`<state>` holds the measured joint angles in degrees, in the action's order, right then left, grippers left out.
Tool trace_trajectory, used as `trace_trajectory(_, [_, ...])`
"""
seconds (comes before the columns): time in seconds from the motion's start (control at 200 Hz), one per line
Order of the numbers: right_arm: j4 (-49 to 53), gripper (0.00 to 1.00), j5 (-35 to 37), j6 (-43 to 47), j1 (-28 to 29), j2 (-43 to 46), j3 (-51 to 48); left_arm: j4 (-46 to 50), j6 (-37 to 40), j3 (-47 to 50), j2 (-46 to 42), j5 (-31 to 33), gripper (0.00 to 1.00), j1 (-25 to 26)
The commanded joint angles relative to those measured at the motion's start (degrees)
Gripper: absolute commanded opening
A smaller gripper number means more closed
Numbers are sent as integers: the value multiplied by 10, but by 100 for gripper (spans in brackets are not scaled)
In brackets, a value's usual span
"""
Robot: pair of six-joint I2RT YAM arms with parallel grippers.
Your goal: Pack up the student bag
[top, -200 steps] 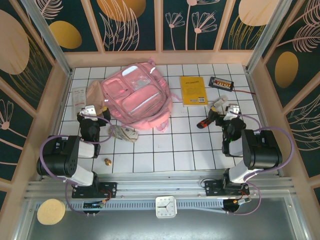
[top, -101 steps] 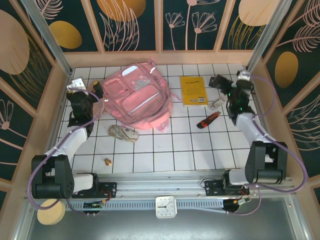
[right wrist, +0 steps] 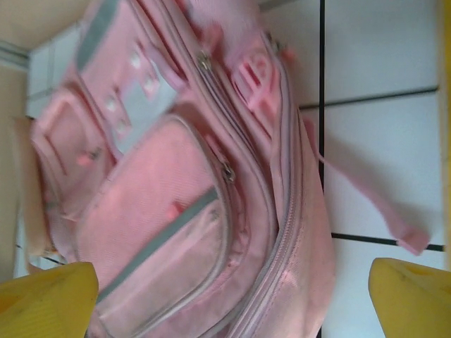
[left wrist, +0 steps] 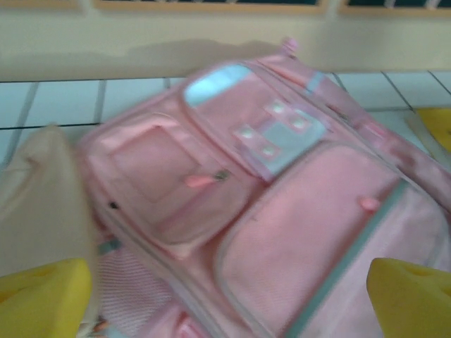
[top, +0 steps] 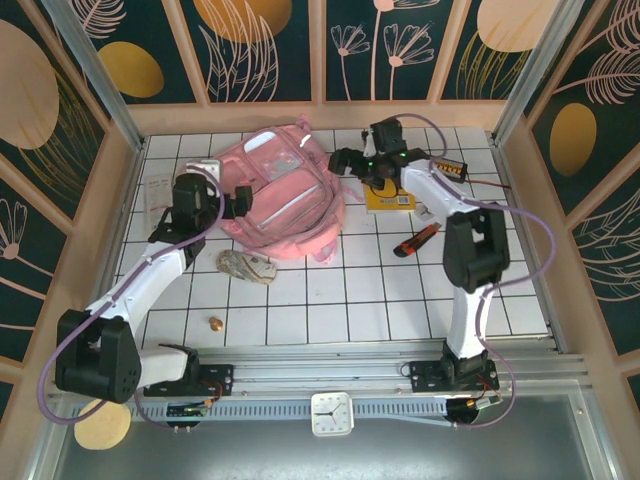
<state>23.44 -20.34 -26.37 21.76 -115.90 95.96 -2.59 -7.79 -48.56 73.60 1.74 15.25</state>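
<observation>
Packing unstarted: bag [top: 280,200] looks shut, book [top: 374,200] lies loose on the desk [top: 330,300]; my left tool [top: 238,200] and right tool [top: 345,160] gape empty.

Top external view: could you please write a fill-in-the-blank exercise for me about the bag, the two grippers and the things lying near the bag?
1. The student bag is ___ in colour.
2. The book lying near the bag is ___.
3. The left gripper and the right gripper are both ___, one at each side of the bag.
4. In the top view, the red cutter lies to the ___ of the bag.

Missing words: pink; yellow; open; right.
</observation>
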Motion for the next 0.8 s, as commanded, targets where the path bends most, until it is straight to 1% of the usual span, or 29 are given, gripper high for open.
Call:
trace_trajectory(0.0, [46, 98, -17, -16, -4, -35, 59, 33, 76, -13, 32, -22, 98, 72])
trace_trajectory(0.055, [48, 96, -22, -18, -4, -52, 73, 34, 87, -17, 53, -11, 98, 106])
trace_trajectory(0.135, [48, 95, -22, -22, -4, -63, 77, 20, 92, -22, 87, 0, 94, 142])
trace_trajectory(0.22, [33, 95, -15, -25, -4, -46, 49, 2, 95, -39, 127, 8, 91, 172])
trace_trajectory(0.285, [26, 95, -5, -25, -7, -20, 23, 11, 100, -68, 169, 15, 88, 189])
trace_trajectory(0.31, [24, 95, -2, -27, -10, -9, 13, 17, 103, -94, 185, 15, 86, 195])
trace_trajectory(0.375, [22, 95, -2, -33, -18, 17, -11, 27, 109, -127, 222, 16, 84, 209])
trace_trajectory(0.44, [23, 95, -5, -35, -27, 42, -31, 26, 113, -152, 242, 11, 84, 221])
trace_trajectory(0.485, [26, 95, -1, -33, -32, 59, -46, 27, 113, -170, 273, 7, 84, 228])
trace_trajectory(0.575, [33, 95, 1, -25, -42, 89, -72, 46, 109, -210, 311, -3, 83, 238])
trace_trajectory(0.731, [33, 95, -21, -14, -73, 114, -104, 80, 104, -276, 376, -4, 82, 255])
trace_trajectory(0.791, [34, 95, -32, -10, -85, 117, -106, 101, 91, -303, 409, 2, 82, 257])
